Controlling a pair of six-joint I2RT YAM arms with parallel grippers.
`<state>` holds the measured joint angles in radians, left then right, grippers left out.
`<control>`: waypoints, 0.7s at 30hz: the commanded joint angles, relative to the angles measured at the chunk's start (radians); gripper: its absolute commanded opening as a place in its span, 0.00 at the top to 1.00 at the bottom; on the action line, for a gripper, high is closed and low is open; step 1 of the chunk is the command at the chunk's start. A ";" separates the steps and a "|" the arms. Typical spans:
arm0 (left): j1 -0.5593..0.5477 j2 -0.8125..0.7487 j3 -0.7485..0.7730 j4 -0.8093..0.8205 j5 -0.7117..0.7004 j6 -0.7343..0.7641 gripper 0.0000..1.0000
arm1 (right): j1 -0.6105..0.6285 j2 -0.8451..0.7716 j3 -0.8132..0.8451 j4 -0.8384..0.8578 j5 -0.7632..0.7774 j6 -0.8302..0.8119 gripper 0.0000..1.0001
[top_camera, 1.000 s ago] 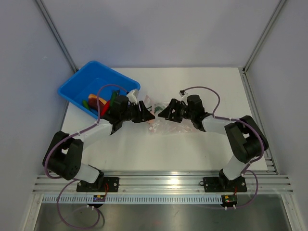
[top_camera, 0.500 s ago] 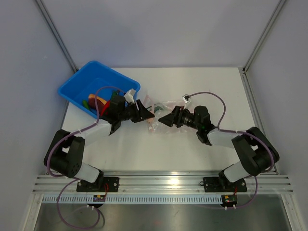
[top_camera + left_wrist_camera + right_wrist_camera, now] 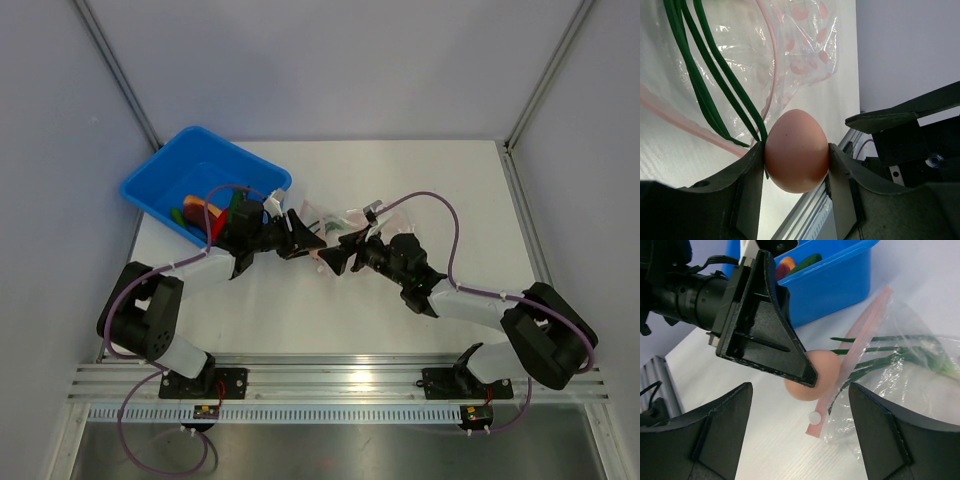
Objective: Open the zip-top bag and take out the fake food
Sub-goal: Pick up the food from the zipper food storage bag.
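Left fingers (image 3: 747, 200) pinch pinkish egg (image 3: 796, 150) beside bag (image 3: 805, 45)

The left arm stretches low from its seven-o'clock base, the left gripper (image 3: 303, 238) pointing toward three o'clock and clamped on a pinkish egg (image 3: 796, 155); the right arm extends from five o'clock, the right gripper (image 3: 337, 257) facing ten o'clock, jaws spread wide, empty.

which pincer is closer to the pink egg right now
Left. The left pincer clamps the egg between its fingers, beside the zip-top bag's pink strip. The right pincer stands open just beside the egg, facing it, not touching.
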<state>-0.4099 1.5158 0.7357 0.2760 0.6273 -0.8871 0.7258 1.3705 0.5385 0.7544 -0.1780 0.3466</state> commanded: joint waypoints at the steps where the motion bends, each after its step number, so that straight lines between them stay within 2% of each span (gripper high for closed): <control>1: 0.010 -0.012 0.021 0.065 0.057 -0.036 0.52 | 0.018 -0.004 0.003 0.014 0.118 -0.115 0.15; 7: 0.017 -0.020 0.018 0.074 0.061 -0.087 0.51 | 0.044 0.033 0.020 0.020 0.150 -0.130 0.14; 21: 0.020 0.046 -0.002 0.216 0.118 -0.233 0.48 | 0.103 0.088 0.035 0.082 0.228 -0.166 0.11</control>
<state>-0.3954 1.5425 0.7353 0.4156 0.6922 -1.0752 0.8158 1.4448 0.5400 0.7601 -0.0078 0.2184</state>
